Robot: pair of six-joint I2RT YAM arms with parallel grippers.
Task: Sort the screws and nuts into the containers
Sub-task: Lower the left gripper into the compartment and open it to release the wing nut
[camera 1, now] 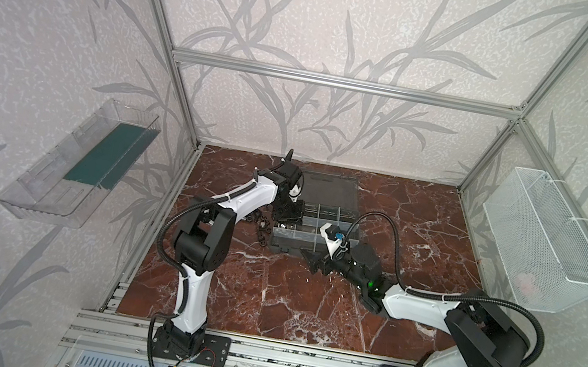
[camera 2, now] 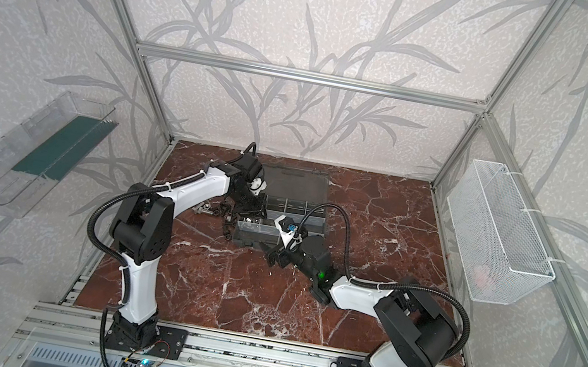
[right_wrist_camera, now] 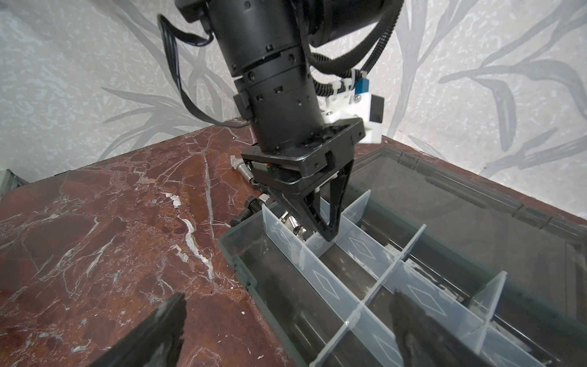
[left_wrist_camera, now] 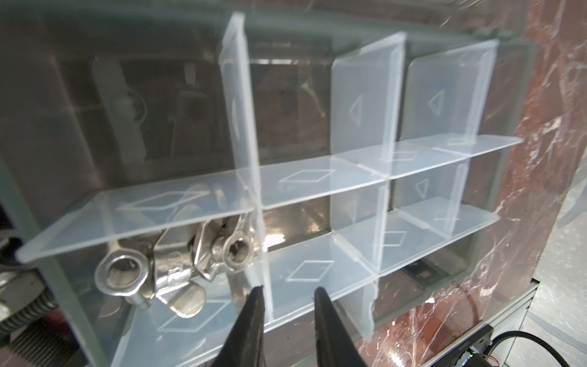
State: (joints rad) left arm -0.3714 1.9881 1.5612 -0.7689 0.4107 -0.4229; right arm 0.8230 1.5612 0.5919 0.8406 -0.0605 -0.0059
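Red-brown marble covers the table (camera 1: 283, 305), with leaf-patterned walls around it. The dark grey organizer case (camera 1: 285, 249) lies open near the middle, its lid (camera 1: 328, 190) flat behind it. From my station I see the left arm rise from its base, fold at a high elbow and reach forward. Its wrist bends steeply down, so the left gripper (right_wrist_camera: 330, 233) dips into the containers (right_wrist_camera: 365, 246) at the end of the case that shows on the left in both top views. Its jaws stand slightly apart and I see nothing between them. In the left wrist view the fingertips (left_wrist_camera: 254, 314) sit close by a translucent divider (left_wrist_camera: 241, 111). Shiny silver nuts (left_wrist_camera: 178, 270) lie heaped in the middle compartment at that end just beside those fingertips, across that divider. Loose screws (camera 1: 260, 227) lie on the marble just outside that end of the case, near the left wrist. The right arm stretches low across from the right with its forearm nearly level. The right gripper (camera 1: 315, 264) is spread wide and empty at the case's near edge, apart from the nuts.
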